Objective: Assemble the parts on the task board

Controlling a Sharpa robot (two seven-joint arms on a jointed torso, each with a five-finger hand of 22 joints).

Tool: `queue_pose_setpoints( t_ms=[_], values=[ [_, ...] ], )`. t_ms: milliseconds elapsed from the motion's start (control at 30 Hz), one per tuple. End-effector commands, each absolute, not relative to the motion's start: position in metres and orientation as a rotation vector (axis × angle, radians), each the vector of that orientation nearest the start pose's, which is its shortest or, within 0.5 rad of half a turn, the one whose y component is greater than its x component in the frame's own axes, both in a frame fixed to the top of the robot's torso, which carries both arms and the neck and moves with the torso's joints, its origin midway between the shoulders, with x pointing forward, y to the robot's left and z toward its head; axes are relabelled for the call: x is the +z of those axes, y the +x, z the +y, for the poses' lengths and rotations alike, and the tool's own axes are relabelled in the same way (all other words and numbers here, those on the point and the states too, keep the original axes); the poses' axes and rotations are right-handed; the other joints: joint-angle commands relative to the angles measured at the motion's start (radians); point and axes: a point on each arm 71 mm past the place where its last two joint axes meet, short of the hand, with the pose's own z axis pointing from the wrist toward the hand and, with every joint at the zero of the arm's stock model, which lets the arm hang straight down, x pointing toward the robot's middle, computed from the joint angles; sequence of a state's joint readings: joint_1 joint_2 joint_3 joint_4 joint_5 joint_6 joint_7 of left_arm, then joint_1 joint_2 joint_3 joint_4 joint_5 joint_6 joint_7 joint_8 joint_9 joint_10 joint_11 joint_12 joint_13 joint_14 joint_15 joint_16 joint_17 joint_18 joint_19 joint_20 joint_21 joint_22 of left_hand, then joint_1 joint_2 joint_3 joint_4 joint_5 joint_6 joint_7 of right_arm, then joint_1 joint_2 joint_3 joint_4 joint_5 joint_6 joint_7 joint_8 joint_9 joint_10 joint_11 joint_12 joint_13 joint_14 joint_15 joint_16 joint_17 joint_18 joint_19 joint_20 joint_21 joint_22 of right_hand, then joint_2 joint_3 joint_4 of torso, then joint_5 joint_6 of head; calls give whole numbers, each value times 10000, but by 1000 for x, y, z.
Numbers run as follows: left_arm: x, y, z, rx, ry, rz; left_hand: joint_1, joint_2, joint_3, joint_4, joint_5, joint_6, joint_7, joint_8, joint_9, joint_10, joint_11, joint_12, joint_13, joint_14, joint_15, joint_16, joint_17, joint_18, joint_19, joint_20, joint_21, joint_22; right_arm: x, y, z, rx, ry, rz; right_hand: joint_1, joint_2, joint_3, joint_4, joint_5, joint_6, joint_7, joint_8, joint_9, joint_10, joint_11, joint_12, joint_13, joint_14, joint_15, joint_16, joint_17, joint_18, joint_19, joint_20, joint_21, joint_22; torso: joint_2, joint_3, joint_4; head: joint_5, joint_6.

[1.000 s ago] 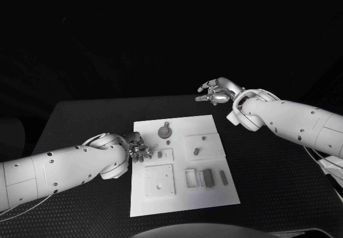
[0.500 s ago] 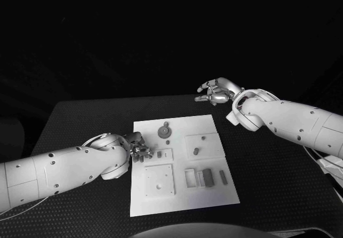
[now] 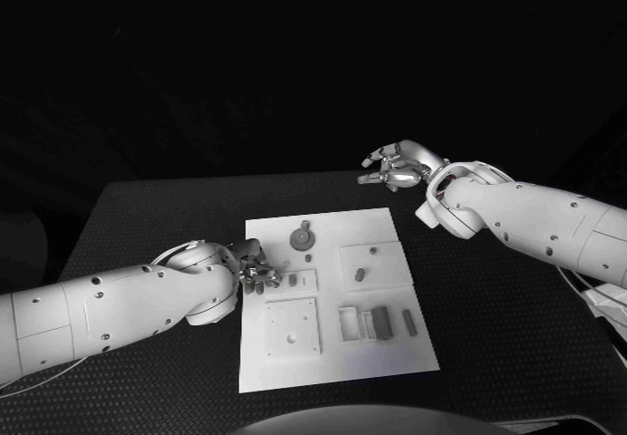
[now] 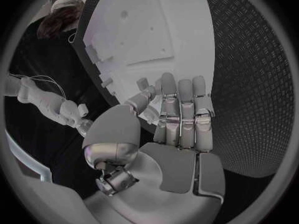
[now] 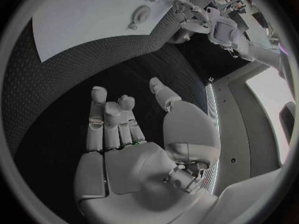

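Left hand at the task board's edge, right hand raised beyond it.

The task board (image 3: 334, 299) lies mid-frame with small grey parts (image 3: 381, 323) on it. The left hand (image 3: 254, 273) reaches over its left edge; whether it pinches anything cannot be told. The right hand (image 3: 396, 168), upper right of centre, holds nothing, fingers loosely apart.

We see a matt white task board (image 3: 333, 367) on a black table (image 3: 496, 308) with a rough, dimpled texture, glossy white plastic arm shells (image 3: 118, 304), and hands (image 4: 181, 119) of smooth, metallic silver finish.
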State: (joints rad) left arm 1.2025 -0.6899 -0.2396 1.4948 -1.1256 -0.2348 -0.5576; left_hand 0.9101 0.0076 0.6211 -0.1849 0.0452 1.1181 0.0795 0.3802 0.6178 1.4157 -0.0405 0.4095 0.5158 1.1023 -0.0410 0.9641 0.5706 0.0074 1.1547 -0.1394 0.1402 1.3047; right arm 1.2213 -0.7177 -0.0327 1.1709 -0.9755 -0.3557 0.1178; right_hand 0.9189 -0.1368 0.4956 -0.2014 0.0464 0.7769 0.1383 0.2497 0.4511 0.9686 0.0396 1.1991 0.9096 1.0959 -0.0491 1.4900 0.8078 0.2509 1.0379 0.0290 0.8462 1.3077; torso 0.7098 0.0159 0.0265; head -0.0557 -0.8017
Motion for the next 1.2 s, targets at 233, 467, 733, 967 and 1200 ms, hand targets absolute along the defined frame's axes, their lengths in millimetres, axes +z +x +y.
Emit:
queue_pose_setpoints(
  t_ms=[233,467,733,967,1200],
  values=[
    [-281,453,164,-3537,-2012,22107,121,77,85,-36,44,424,-379,55,11,26,-93,100,39,36,-27,64,33,103,70,-16,51,54,-188,550,-244,8085,2775,16147,-117,9,21,-23,39,420,355,-54,-9,-689,218,38,-13,-78,23,-47,-11,109,-58,-20,-33,189,4,-6,3,26,-80],
    [-281,453,166,-3447,-1997,22126,130,87,94,-63,47,452,-392,71,26,38,-109,158,76,61,-38,100,52,102,96,-26,71,107,-190,549,-244,8087,2786,16183,-119,9,21,-25,39,418,355,-54,-10,-690,218,39,-15,-79,24,-48,-12,109,-59,-19,-34,189,0,-13,7,48,-47],
    [-283,454,165,-3387,-1936,22080,127,92,99,-74,48,469,-401,81,35,42,-122,199,102,78,-48,125,65,102,116,-35,86,143,-193,548,-245,8069,2816,16231,-121,15,24,-25,39,416,356,-54,-12,-692,219,40,-17,-81,24,-48,-12,109,-59,-18,-35,188,-33,0,5,105,-49],
    [-284,454,162,-3396,-1828,22124,112,77,94,-71,48,469,-401,81,38,34,-125,214,112,79,-51,131,67,100,119,-36,89,156,-193,548,-245,8069,2817,16228,-122,17,24,-27,39,415,356,-54,-12,-694,219,40,-18,-82,24,-49,-13,109,-60,-18,-35,188,-34,7,-2,122,-82],
    [-284,453,161,-3332,-1583,22267,56,17,69,-26,48,586,-461,158,84,107,-183,381,207,168,-88,245,101,111,209,-75,159,243,-193,548,-246,8060,2820,16236,-121,16,25,-30,39,414,356,-54,-13,-695,219,41,-19,-83,24,-49,-14,109,-61,-18,-35,188,-32,1,-3,175,-113]
  ],
)
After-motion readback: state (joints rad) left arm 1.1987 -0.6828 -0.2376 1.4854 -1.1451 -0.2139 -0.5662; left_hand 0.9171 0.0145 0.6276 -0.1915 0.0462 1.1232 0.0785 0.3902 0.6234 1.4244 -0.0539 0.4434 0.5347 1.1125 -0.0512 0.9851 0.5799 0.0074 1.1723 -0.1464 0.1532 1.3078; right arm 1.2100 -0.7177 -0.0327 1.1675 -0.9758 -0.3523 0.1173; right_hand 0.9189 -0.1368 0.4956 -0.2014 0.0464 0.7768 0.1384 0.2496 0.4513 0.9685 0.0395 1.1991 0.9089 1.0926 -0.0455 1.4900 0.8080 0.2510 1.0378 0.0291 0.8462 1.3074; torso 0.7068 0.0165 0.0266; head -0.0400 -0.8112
